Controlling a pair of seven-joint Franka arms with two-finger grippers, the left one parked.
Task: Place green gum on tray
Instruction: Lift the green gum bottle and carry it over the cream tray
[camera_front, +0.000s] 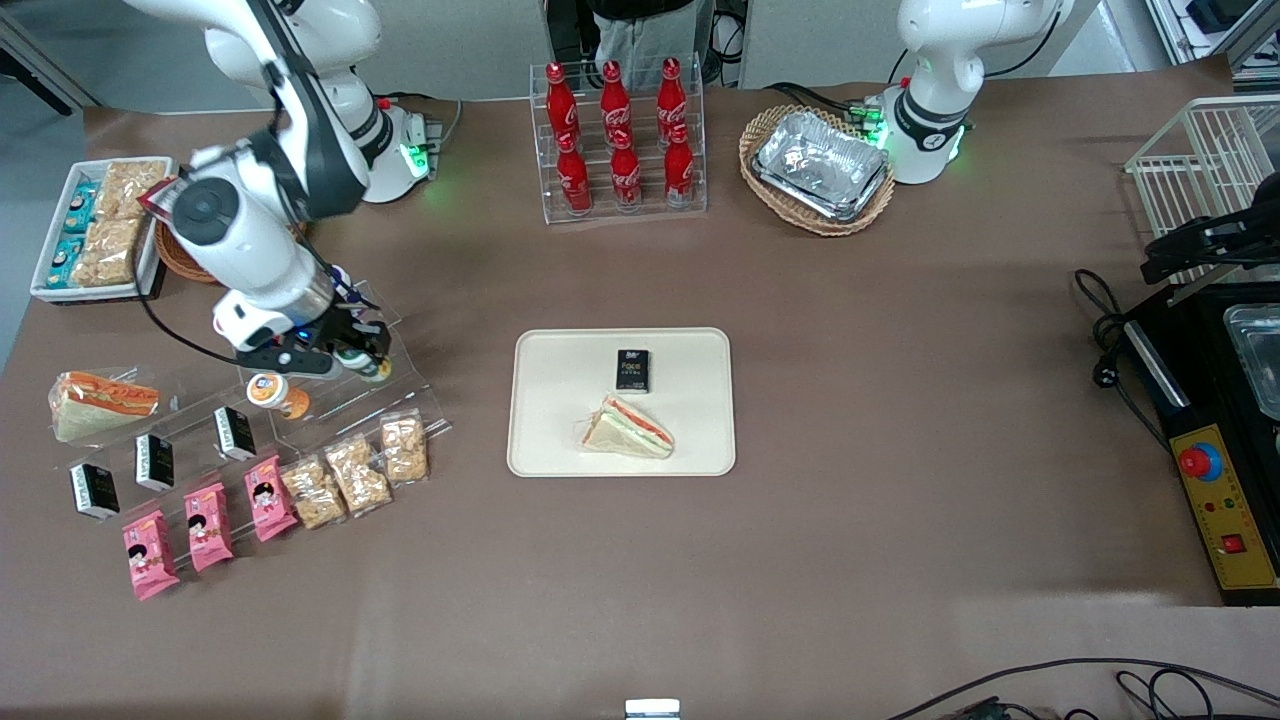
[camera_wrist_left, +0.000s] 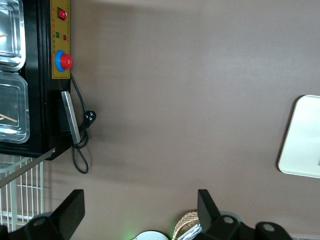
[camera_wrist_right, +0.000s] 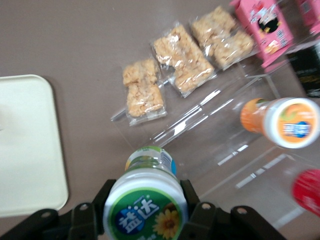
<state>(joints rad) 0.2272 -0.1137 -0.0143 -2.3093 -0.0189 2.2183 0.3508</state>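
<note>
Green gum (camera_wrist_right: 145, 207) clamped in gripper (camera_wrist_right: 145, 212) | above clear rack (camera_wrist_right: 220, 135)

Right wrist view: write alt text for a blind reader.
The gripper has its jaws shut on the small white green-lidded gum container, above a clear acrylic display stand. The cream-white rounded tray, packets of puffed-rice snacks and an orange-lidded container are also visible.

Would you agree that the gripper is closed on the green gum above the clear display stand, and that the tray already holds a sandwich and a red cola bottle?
Not quite: the tray holds the sandwich and a small black box, not a cola bottle, as the front view shows. The rest stands: the gripper is closed on the green gum above the clear display stand.
</note>
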